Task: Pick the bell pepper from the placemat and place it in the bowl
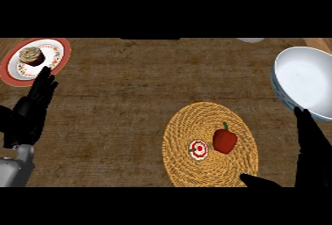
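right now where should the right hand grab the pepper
Grip the pepper round its red body, not the thin green stem pointing up-view. It lies on the placemat beside a small red-and-white disc on its left, so come from the right, where the open right hand waits.

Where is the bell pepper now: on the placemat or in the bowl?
On the placemat. The red bell pepper lies on the woven placemat; the white bowl at the right shows nothing inside.
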`<control>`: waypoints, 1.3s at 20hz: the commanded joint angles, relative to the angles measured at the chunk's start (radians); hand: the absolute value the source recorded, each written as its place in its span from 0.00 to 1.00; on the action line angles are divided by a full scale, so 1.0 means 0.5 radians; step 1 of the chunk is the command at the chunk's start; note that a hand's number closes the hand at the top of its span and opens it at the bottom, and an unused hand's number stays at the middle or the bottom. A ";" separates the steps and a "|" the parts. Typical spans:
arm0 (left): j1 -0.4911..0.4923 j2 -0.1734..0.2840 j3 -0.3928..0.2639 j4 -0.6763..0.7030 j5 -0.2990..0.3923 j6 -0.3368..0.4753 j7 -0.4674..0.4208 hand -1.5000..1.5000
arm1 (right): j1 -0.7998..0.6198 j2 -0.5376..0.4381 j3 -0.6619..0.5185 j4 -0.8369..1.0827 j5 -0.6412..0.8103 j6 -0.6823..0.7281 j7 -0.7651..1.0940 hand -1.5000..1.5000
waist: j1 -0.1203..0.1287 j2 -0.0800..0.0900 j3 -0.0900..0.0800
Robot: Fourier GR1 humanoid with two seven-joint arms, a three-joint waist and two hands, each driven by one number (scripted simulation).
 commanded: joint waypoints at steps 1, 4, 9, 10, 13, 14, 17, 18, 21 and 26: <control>-0.049 -0.024 -0.003 0.057 -0.035 0.008 -0.009 0.50 | -0.256 0.107 -0.139 0.158 -0.219 0.464 0.289 0.00 | 0.015 0.013 0.000; -0.009 0.009 0.002 -0.056 -0.015 -0.014 0.044 0.50 | -0.311 0.148 -0.291 0.359 -0.350 0.556 0.283 0.00 | 0.039 0.010 0.003; 0.047 -0.020 0.034 0.020 -0.020 -0.043 -0.055 0.50 | -0.471 0.237 -0.457 0.574 -0.582 0.737 0.280 0.00 | 0.013 0.003 0.003; -0.005 -0.047 0.019 0.038 -0.011 -0.040 -0.014 0.50 | -0.516 0.300 -0.369 0.621 -0.556 0.762 0.368 0.00 | 0.008 0.002 0.002; -0.030 -0.045 0.010 0.002 -0.040 -0.007 0.057 0.50 | -0.492 0.293 -0.464 0.815 -0.647 0.814 0.267 0.00 | 0.002 -0.001 0.005; 0.021 -0.074 -0.027 -0.012 -0.083 0.006 -0.024 0.50 | -0.542 0.304 -0.466 0.888 -0.673 0.824 0.331 0.00 | 0.019 0.000 0.003; 0.036 -0.054 0.020 -0.014 -0.061 -0.018 -0.033 0.50 | -0.555 0.305 -0.513 0.909 -0.771 0.925 0.410 0.00 | -0.002 -0.008 0.003; -0.018 -0.110 -0.010 0.043 -0.112 0.053 -0.013 0.50 | -0.632 0.305 -0.579 0.981 -0.827 0.954 0.402 0.00 | -0.013 -0.001 0.003; 0.054 -0.026 0.058 0.008 -0.066 -0.043 -0.034 0.50 | -0.601 0.305 -0.520 1.039 -0.713 0.956 0.407 0.00 | -0.007 -0.010 0.004; 0.054 -0.040 0.088 0.012 -0.049 -0.099 -0.025 0.50 | -0.673 0.286 -0.376 1.075 -0.394 0.858 0.315 0.00 | -0.012 -0.010 0.005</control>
